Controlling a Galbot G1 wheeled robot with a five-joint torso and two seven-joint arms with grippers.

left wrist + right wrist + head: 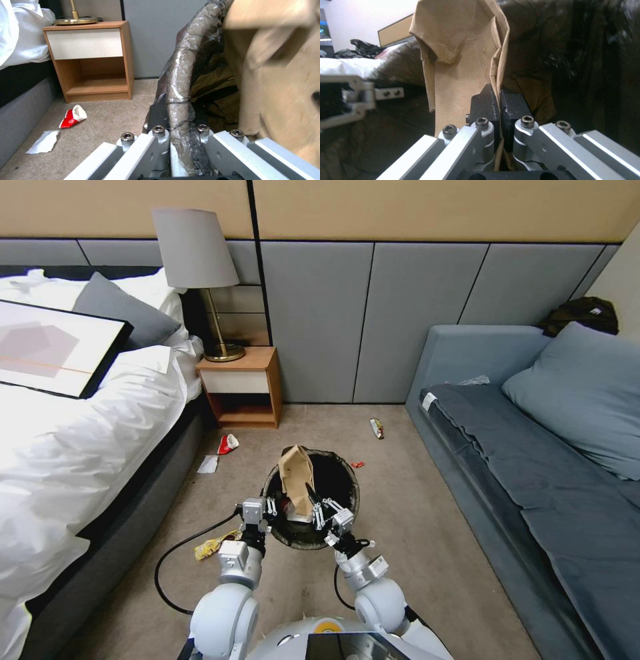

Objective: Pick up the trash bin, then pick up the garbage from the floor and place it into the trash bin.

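The right gripper (500, 100) is clamped on the edge of the tan paper bag (297, 473), holding it upright over the open trash bin (340, 480); the left gripper (180, 135) pinches the bin's bag-lined rim, holding it above the carpet; a red-and-white carton (73, 116) and white paper (43, 142) lie by the nightstand (90, 62).
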